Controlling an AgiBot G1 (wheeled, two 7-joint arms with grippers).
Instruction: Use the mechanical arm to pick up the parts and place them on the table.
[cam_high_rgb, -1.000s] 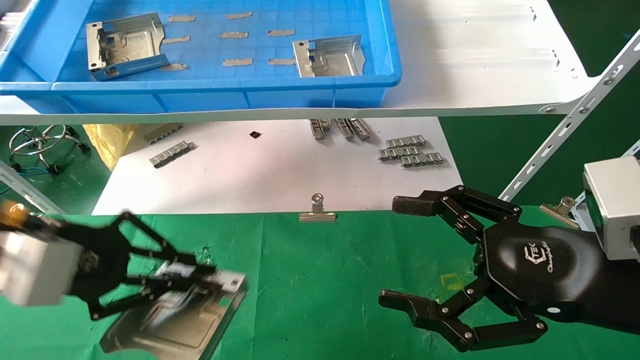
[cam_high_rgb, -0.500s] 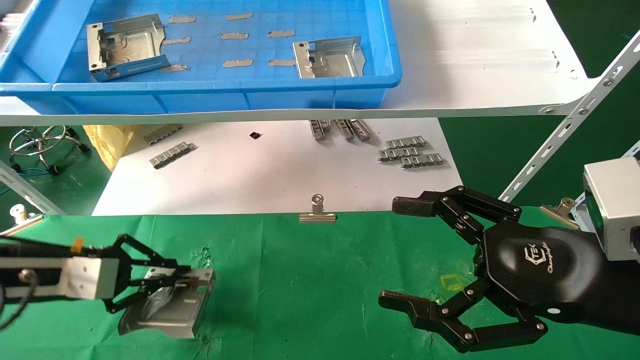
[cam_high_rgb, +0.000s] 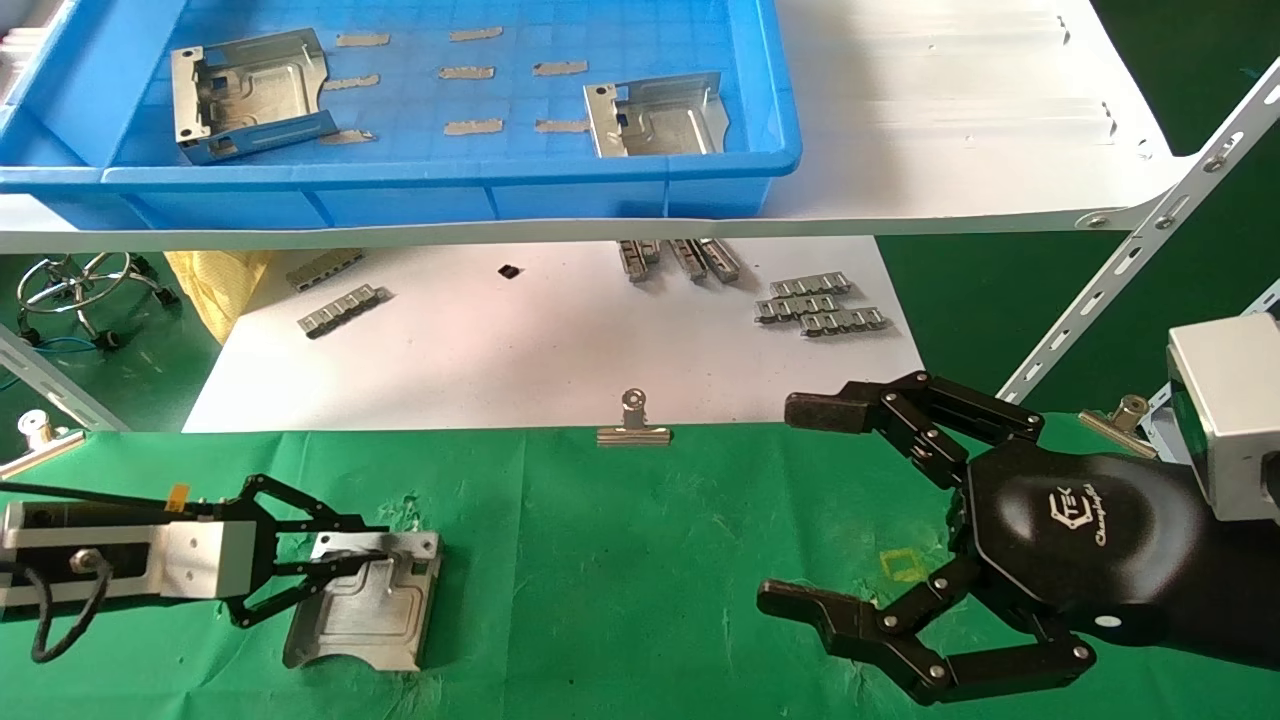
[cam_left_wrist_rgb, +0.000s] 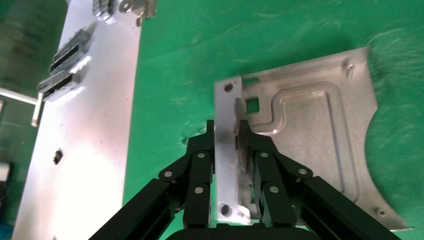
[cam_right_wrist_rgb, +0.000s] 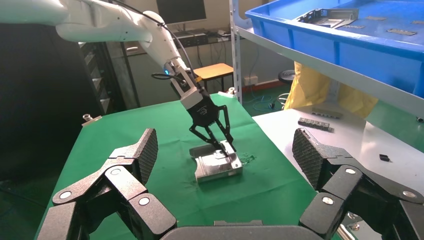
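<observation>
Now lying flat on the green table (cam_high_rgb: 620, 560), near its left front part: one silver part (cam_high_rgb: 365, 605), flange side toward the gripper. Pinched along that upright flange by the left gripper (cam_high_rgb: 345, 565), fingers (cam_left_wrist_rgb: 201, 160) closed on either side of the bent edge, as seen from the left wrist. Reaching down steeply from the left, silver wrist block well above the cloth. Embossed channel and square cutout plainly visible on the part's face; curved notch on the edge away from the gripper.

Farther back, up on the white shelf board (cam_high_rgb: 960, 110): blue tray (cam_high_rgb: 450, 180) holding two more parts, one at the left (cam_high_rgb: 250, 92) and one near the right wall (cam_high_rgb: 657, 113), with small grey strips (cam_high_rgb: 468, 72) scattered between. Below the shelf, white sheet (cam_high_rgb: 550, 340) bearing ridged metal strips (cam_high_rgb: 820, 303), and a binder clip (cam_high_rgb: 633, 425) at the seam where sheet meets cloth.

Parked over the right side of the table: right gripper (cam_high_rgb: 800, 505), fingers spread wide, holding nothing, well apart from the placed part.
</observation>
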